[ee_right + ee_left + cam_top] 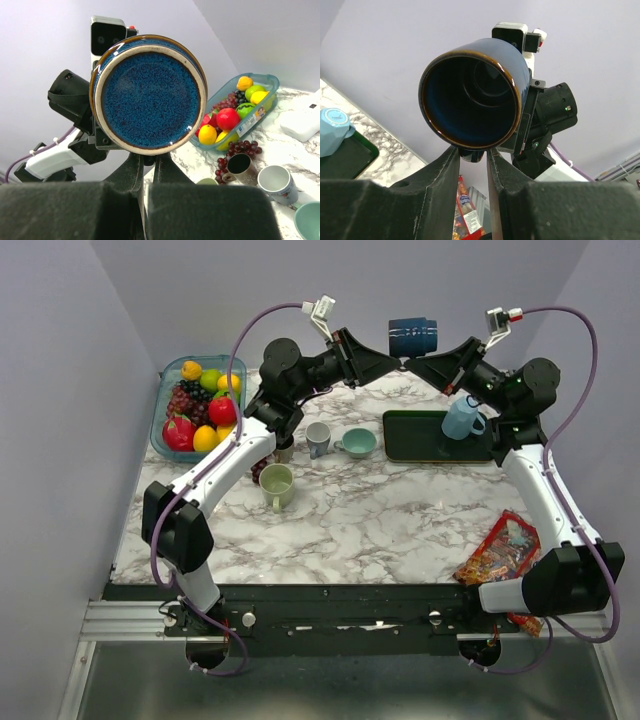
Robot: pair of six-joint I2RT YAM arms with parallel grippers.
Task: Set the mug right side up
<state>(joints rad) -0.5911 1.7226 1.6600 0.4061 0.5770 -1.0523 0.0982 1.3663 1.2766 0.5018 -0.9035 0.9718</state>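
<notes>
Hanging on its side above the green tray's (410, 440) left end: blue mug (412, 337) | left wrist view shows its mouth, right wrist view its base | marble table (380, 520), lilac wall (350, 280) | both arms raised, tips meeting under the mug | left gripper (472, 152) narrow, pinching the handle | right gripper (149, 159) nearly together, grip unclear

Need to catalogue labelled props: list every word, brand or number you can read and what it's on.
Nothing can be read.
Too small and blurred: the printing on the snack bag.
Blurred: the sticker on the fruit tub.
Unreadable: a mark on the base of the light blue mug.
No text visible: the dark blue mug.
</notes>
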